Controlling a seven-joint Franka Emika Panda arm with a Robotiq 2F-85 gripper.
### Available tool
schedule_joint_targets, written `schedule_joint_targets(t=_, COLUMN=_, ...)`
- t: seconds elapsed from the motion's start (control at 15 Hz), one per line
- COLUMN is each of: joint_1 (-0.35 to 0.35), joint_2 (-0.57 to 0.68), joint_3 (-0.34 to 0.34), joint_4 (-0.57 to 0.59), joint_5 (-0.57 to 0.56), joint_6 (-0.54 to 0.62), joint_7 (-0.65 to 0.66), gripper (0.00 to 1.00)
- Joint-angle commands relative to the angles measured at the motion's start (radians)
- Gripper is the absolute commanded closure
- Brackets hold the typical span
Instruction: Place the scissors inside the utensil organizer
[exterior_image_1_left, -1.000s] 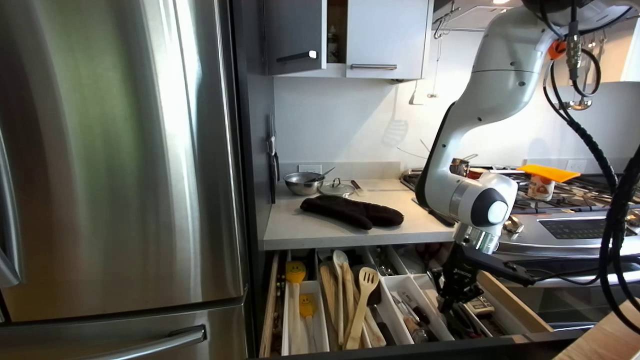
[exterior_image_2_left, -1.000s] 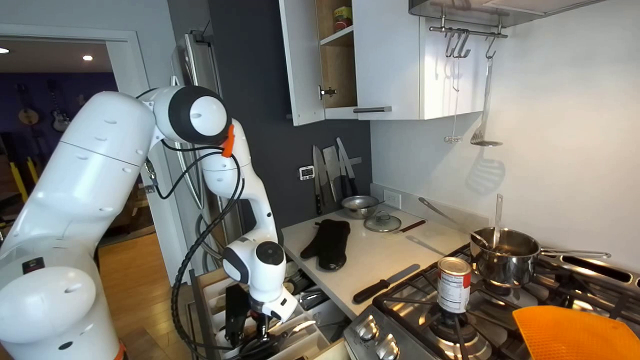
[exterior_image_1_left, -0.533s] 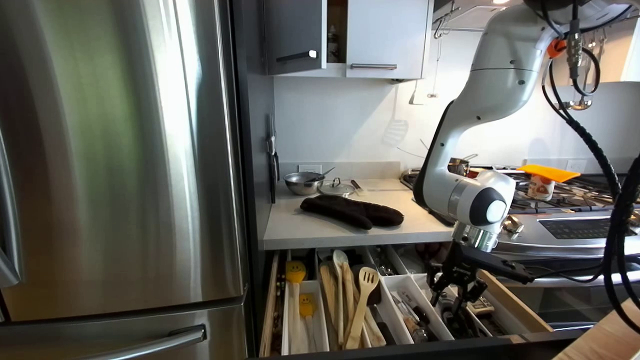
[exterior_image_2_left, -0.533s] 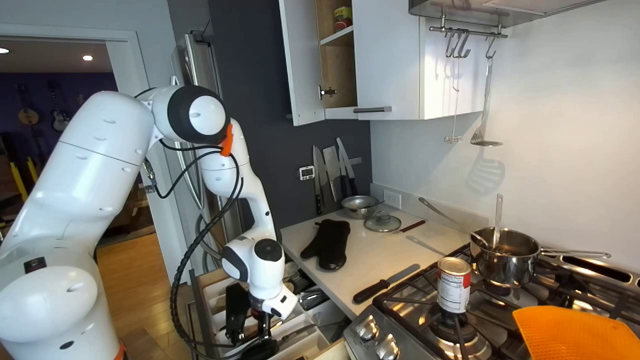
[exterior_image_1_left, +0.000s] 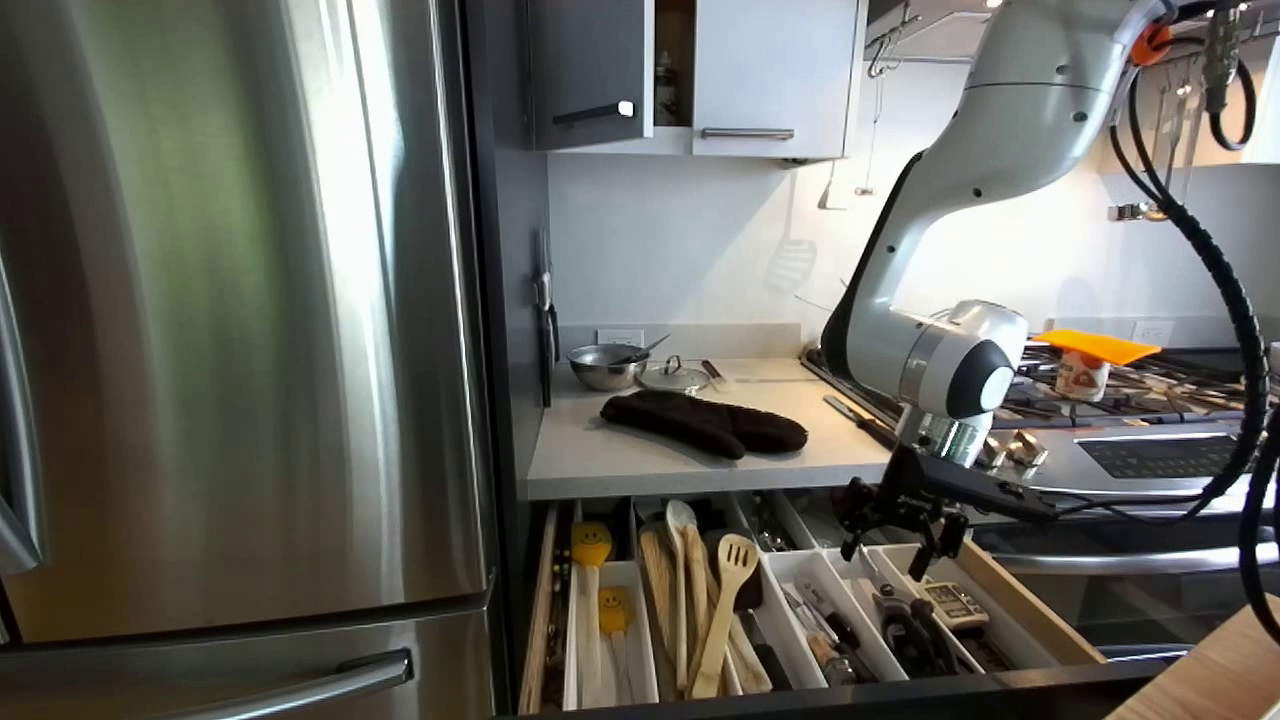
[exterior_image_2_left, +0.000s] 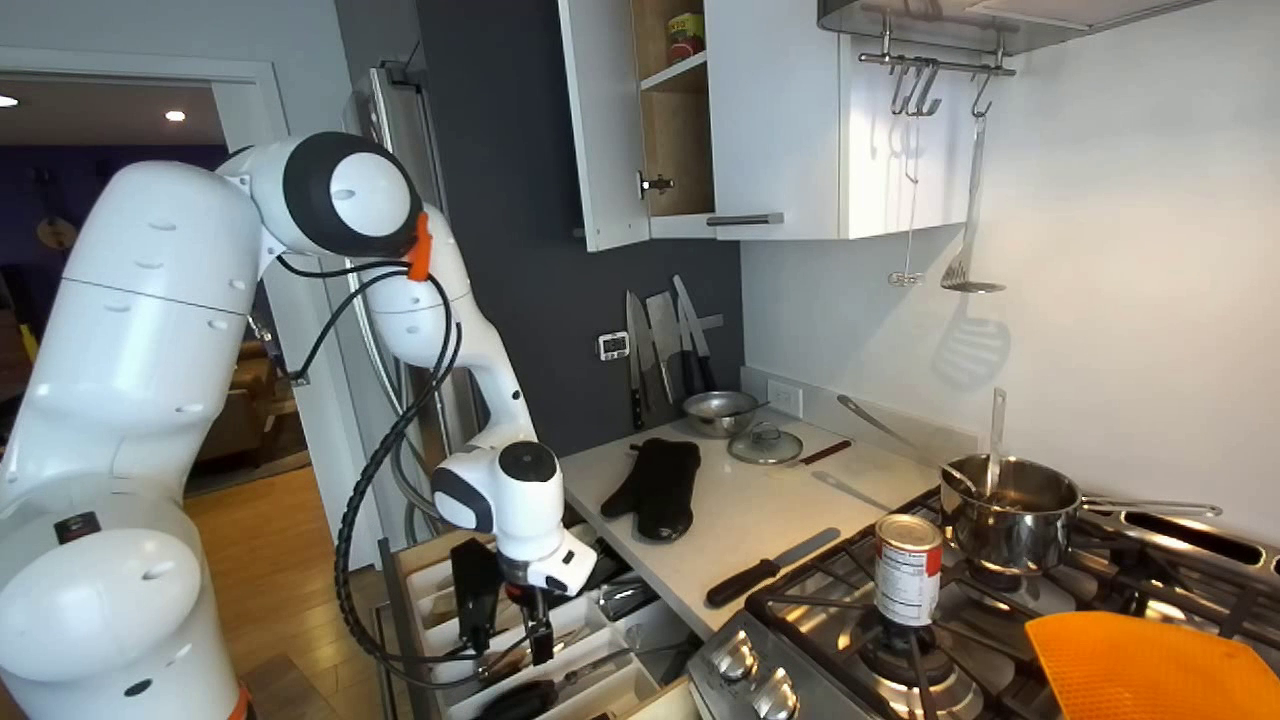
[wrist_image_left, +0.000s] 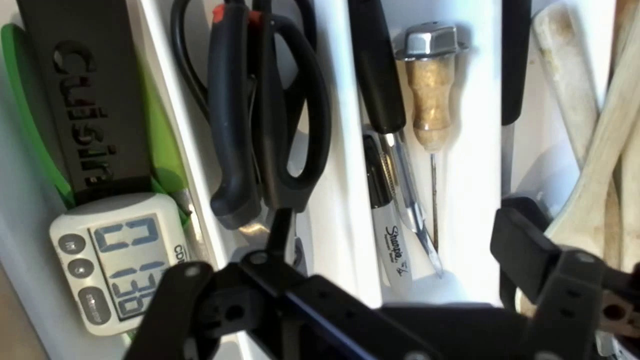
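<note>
a: claw (wrist_image_left: 401, 237)?
b: spread wide
a: scissors (wrist_image_left: 236, 115)?
b: wrist view, 10-11 o'clock of claw, lying in a narrow slot of the white organizer (wrist_image_left: 347, 150); long axis about 12-6, handles toward 12, blades toward 6

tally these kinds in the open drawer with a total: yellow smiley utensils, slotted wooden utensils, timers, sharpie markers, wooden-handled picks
Yellow smiley utensils: 2
Slotted wooden utensil: 1
Timer: 1
Sharpie marker: 1
Wooden-handled pick: 1
Total in view: 6
</note>
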Motion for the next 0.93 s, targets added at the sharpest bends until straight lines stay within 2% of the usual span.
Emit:
schedule_joint_targets(t=0.0, joint_1=0.033, joint_2=-0.041, joint_3=-0.027, joint_4=-0.039, joint_5=-0.079, joint_6=0.074, joint_7=0.109, gripper=0.0)
schedule_joint_targets(t=0.2, joint_1=0.052, joint_2=-0.028, joint_3=-0.05, joint_4=-0.035, joint_5=-0.138, joint_6=0.137, joint_7=0.173, gripper=0.0)
schedule_joint_targets(t=0.47, joint_1=0.064, joint_2=0.002, joint_3=-0.073, joint_4=-0.004, joint_5=-0.168, joint_6=0.198, joint_7=0.179, gripper=0.0)
schedule_joint_targets(t=0.53, joint_1=0.06, joint_2=0.007, joint_3=-0.075, joint_4=0.005, joint_5=-0.169, joint_6=0.199, joint_7=0.168, gripper=0.25)
schedule_joint_targets(t=0.6, joint_1=0.053, joint_2=0.01, joint_3=-0.074, joint_4=0.014, joint_5=-0.169, joint_6=0.192, joint_7=0.156, gripper=0.26)
schedule_joint_targets(t=0.87, joint_1=0.053, joint_2=0.042, joint_3=-0.083, joint_4=0.042, joint_5=-0.176, joint_6=0.181, joint_7=0.163, gripper=0.58)
